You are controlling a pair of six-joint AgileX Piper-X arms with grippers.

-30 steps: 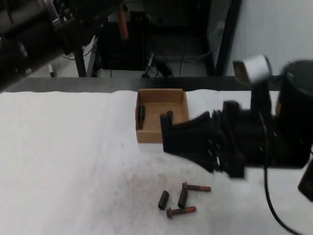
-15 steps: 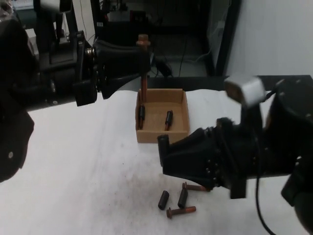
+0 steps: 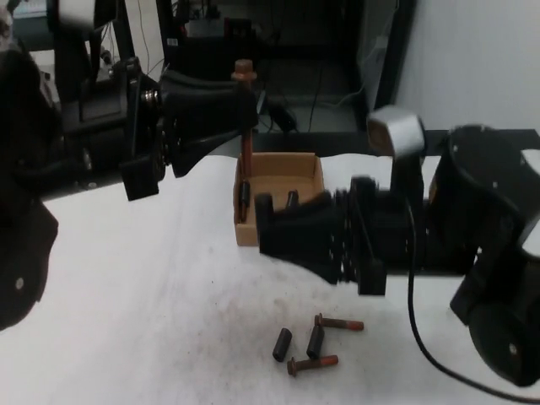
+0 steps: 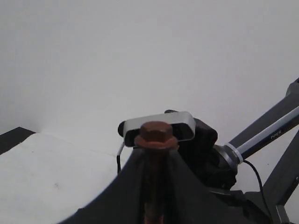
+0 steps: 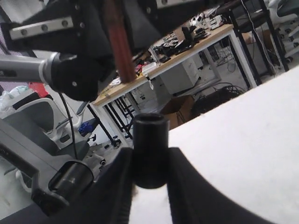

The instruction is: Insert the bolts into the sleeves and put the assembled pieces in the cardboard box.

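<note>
Pinching bolt [image 4: 156, 134] upright above box [image 3: 249, 232] between left gripper [image 3: 242, 110] fingers; clamping sleeve [image 5: 149, 140] in right gripper [image 3: 266, 224], hiding box's front corner, rising closer to bolt than before.

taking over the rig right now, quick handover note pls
Left gripper: shut on a rust-coloured hex-head bolt, upright, raised beside the brown cardboard box.
Right gripper: shut on a black cylindrical sleeve, near the bolt's tip, not yet on it.
Done: two dark pieces lie in the box.
Left: mate the held pair, box it; then two loose sleeves and two loose bolts on the white bench cover.
</note>
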